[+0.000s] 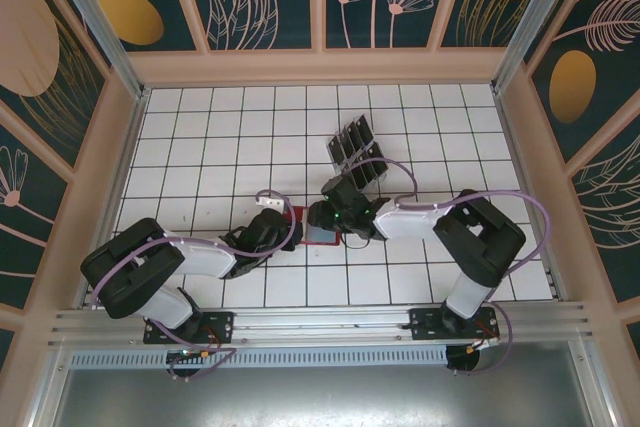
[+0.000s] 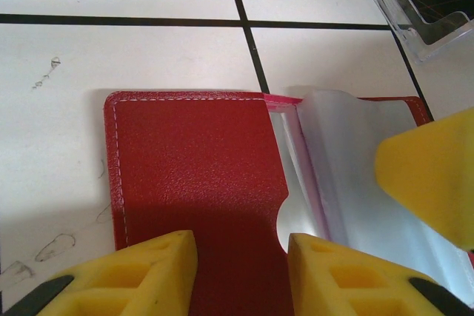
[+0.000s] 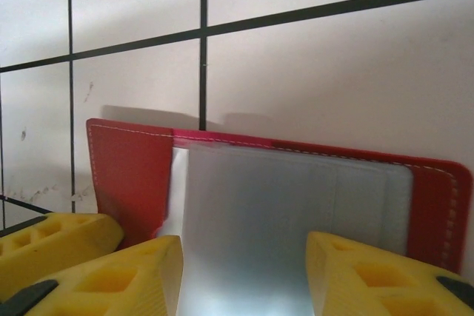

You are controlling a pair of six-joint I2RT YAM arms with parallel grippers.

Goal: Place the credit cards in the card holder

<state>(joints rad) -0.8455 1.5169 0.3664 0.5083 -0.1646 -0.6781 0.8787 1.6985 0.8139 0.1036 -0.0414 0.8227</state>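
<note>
- The card holder (image 2: pixel 192 160) lies open near the middle of the table, a little toward its near edge. Its grey pocket page (image 3: pixel 296 205) faces up.
- The left gripper (image 2: pixel 241 248) has its jaws slightly apart with nothing between them. Both tips sit on the red left cover, and I judge this as pinning rather than pinching.
- The right gripper (image 3: pixel 244 248) is also parted and carries no card; it straddles the pocket page.
- The credit cards (image 1: pixel 352 147) stand in the clear rack (image 2: pixel 415 16), toward the table's far edge and apart from the holder.
- The step in hand looks like steadying and spreading the holder — no card is loaded yet.
- Next, probably the right arm lifts away to pinch one card by its edges, while the left keeps the cover flat.
</note>
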